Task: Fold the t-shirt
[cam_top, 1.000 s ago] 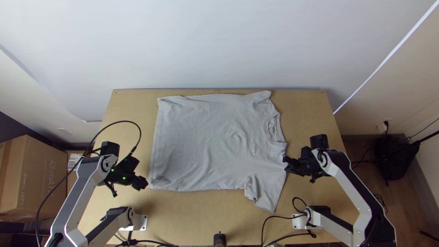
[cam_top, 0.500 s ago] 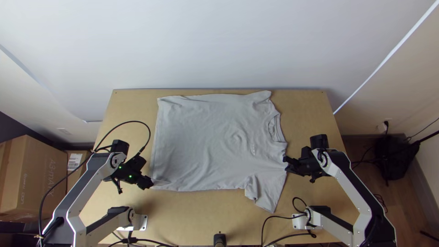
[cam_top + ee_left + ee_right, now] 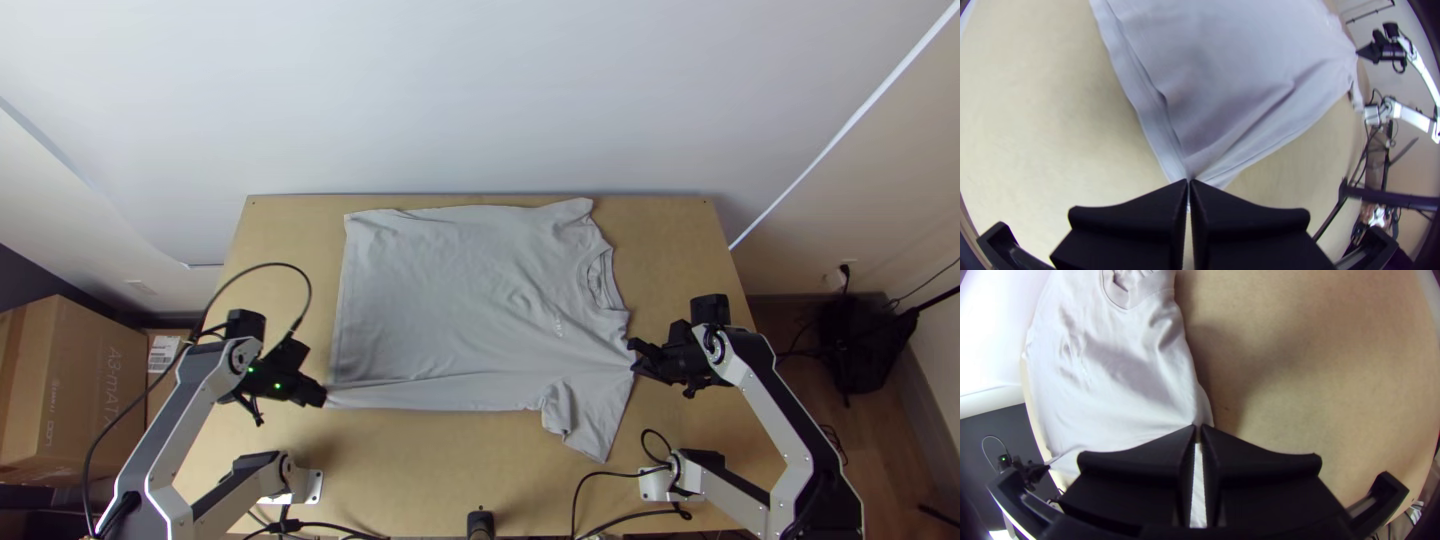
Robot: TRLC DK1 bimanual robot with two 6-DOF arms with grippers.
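T-shirt [image 3: 450, 300] has tautened, left wrist view revealing pinched corner [image 3: 1178, 169].

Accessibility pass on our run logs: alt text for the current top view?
A light grey t-shirt lies spread on a wooden table, collar to the right. The left gripper holds its near hem corner and the right gripper its near shoulder edge, with creases running between them.

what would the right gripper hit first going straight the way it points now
The t-shirt: the right gripper holds its shoulder edge, with more cloth off to the left. How steeply it slants down is unclear, so the table beneath could come next.
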